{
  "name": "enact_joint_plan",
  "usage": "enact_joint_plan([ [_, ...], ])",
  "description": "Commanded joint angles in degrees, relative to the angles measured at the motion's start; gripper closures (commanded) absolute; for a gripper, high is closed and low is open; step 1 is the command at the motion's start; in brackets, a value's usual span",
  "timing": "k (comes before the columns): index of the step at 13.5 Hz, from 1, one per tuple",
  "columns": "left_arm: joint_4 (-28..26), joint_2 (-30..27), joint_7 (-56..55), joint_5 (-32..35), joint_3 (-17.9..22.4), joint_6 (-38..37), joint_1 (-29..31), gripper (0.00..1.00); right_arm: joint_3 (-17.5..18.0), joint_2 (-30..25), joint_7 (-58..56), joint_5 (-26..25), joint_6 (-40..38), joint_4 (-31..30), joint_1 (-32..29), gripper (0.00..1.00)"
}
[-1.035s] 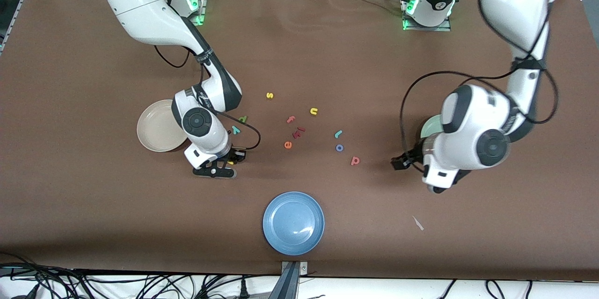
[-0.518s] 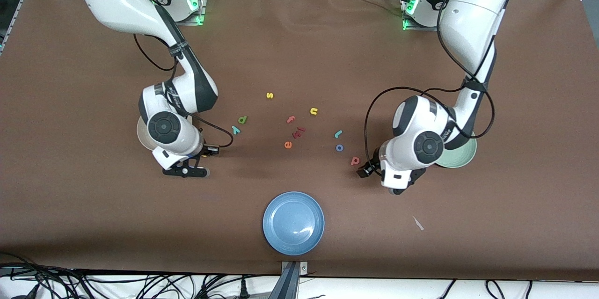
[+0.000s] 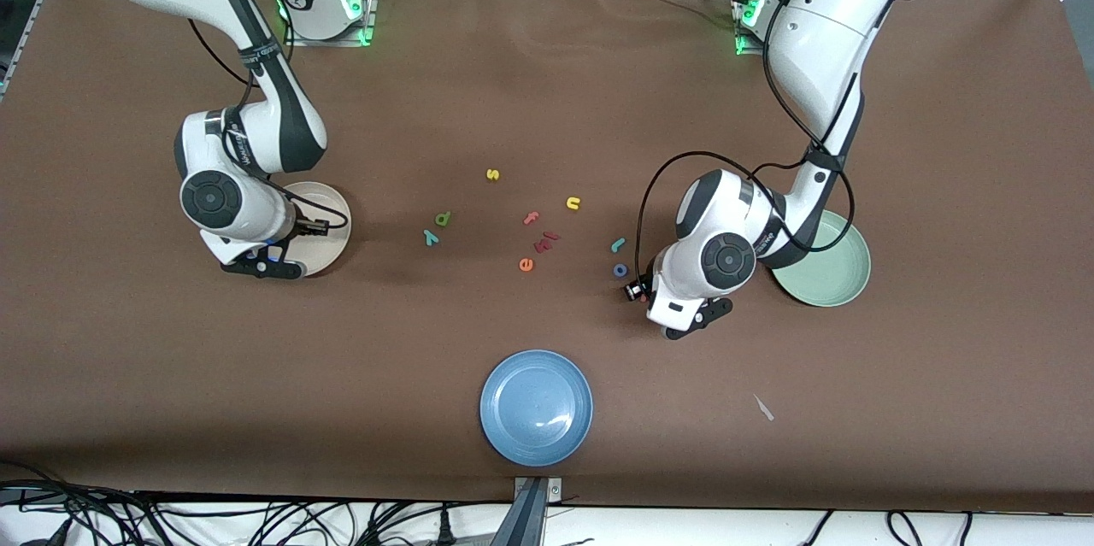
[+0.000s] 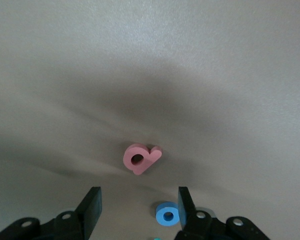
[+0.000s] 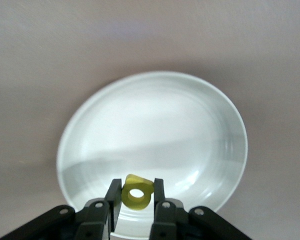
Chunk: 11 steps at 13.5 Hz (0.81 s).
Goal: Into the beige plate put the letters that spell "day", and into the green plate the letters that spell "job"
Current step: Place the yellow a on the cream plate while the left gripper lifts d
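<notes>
The yellow a (image 5: 137, 192) sits clenched between the right gripper's (image 5: 135, 200) fingers, over the beige plate (image 5: 200, 125). The red b (image 4: 141, 158) lies on the table just ahead of the left gripper (image 4: 139, 210), whose fingers are apart with nothing between them; the blue o (image 4: 167, 214) lies beside one finger.
</notes>
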Motion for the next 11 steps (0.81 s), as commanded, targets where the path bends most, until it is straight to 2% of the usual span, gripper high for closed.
enact_joint_plan([
  [1, 0.65, 0.94, 3.45, -0.19, 0.75, 0.01, -0.22, 0.37, -0.84, -0.02, -0.39, -0.03, 1.74, -3.32, -0.08, 0.81],
  [3, 0.92, 1.47, 3.82, -0.19, 0.75, 0.19, -0.22, 0.37, -0.85, 1.56, -0.39, -0.03, 4.28, -4.64, -0.88, 0.8],
  [4, 1.01, 1.9, 3.73, 0.15, 0.75, 0.19, -0.22, 0.37, -0.85, 1.74, -0.13, -0.03, 4.47, -4.91, -0.97, 0.71],
  [6, 1.01, 2.43, 3.73, 0.42, 0.84, 0.28, -0.57, 0.39, -0.85, 1.4, 0.23, -0.03, 3.94, -4.56, -0.97, 0.0],
  [9, 1.18, 2.61, 3.82, 0.51, 0.92, 1.41, -0.57, 0.45, 0.55, 0.17, 0.31, 0.14, 1.93, -2.28, -0.7, 0.0],
  [11, 1.18, 2.78, 3.73, 0.6, 1.01, 2.56, -0.57, 0.48, 2.66, 0.16, 1.19, 3.11, -1.06, 1.05, -0.44, 0.0],
])
